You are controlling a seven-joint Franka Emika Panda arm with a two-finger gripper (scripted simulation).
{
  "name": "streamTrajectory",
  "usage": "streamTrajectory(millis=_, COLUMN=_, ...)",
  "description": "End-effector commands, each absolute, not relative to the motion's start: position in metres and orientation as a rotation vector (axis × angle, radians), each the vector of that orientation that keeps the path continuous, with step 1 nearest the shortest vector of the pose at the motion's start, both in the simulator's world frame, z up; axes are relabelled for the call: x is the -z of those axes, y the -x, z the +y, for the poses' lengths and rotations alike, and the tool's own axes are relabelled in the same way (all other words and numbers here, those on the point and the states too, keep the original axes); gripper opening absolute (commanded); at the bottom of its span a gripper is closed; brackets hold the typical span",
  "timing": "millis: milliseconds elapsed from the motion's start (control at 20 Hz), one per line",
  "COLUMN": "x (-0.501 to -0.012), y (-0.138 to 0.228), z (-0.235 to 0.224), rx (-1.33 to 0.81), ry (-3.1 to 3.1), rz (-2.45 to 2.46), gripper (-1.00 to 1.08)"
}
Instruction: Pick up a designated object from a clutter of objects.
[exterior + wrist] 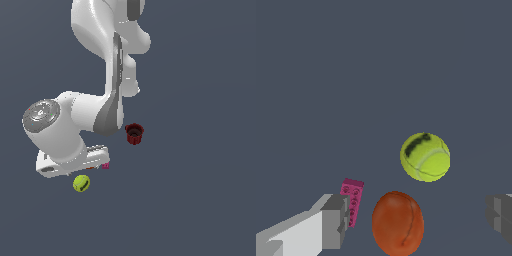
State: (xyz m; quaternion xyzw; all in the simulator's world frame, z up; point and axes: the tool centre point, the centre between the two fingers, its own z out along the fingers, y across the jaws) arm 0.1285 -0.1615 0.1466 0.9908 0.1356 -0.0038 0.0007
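The yellow-green ball with a dark curved mark lies on the grey floor; it also shows in the exterior view, just below the white hand. My gripper is open and empty. Its grey fingers stand wide apart on either side of the orange ball, with the yellow-green ball lying past the fingertips and touching neither. The pink block stands beside one finger. In the exterior view the gripper is low over the floor and its hand hides the orange ball.
A dark red ribbed cup stands upright to the exterior view's right of the arm, apart from the other things. The pink block sits at the hand's edge. The arm's white links hang over the scene.
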Motion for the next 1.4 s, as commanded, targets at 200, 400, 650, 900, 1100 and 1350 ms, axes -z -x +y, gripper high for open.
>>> streamTrajectory(millis=200, x=-0.110, y=-0.140, z=-0.184, rx=0.003, ry=-3.102, rz=0.496, gripper=1.00)
streamTrajectory(millis=400, x=-0.097, y=-0.143, z=-0.192, rx=0.001, ry=-3.098, rz=0.520, gripper=1.00)
streamTrajectory(millis=650, x=-0.091, y=-0.144, z=-0.196, rx=0.000, ry=-3.097, rz=0.530, gripper=1.00)
streamTrajectory(millis=900, x=-0.085, y=-0.143, z=-0.195, rx=0.002, ry=-3.097, rz=0.527, gripper=1.00)
streamTrajectory(millis=1100, x=-0.065, y=-0.143, z=-0.195, rx=0.001, ry=-3.097, rz=0.529, gripper=1.00)
streamTrajectory(millis=1350, x=-0.042, y=-0.142, z=-0.195, rx=0.000, ry=-3.097, rz=0.531, gripper=1.00)
